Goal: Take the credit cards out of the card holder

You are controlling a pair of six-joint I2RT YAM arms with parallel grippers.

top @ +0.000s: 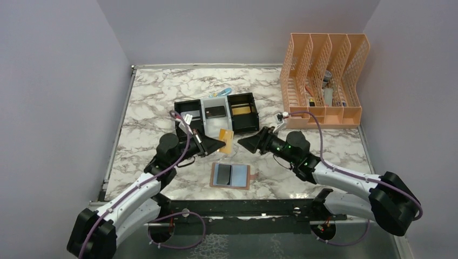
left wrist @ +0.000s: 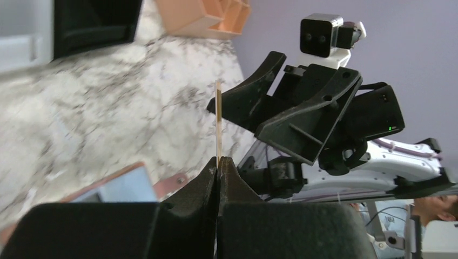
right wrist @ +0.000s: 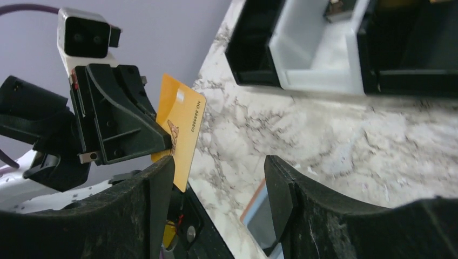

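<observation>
My left gripper [top: 221,143] is shut on a gold-orange credit card [top: 227,141] and holds it above the table; the card shows edge-on in the left wrist view [left wrist: 218,124] and flat-faced in the right wrist view [right wrist: 180,128]. My right gripper [top: 241,143] is open and empty, facing the card from the right, a short gap away. The tan card holder [top: 231,175] lies open on the marble below, pale blue pockets up; a dark card seems to sit in it. Its corner shows in the left wrist view [left wrist: 116,185].
A black-and-white three-compartment tray [top: 216,112] stands behind the grippers, holding a dark card and a gold card. An orange file rack [top: 322,81] stands at the back right. Purple walls enclose the table.
</observation>
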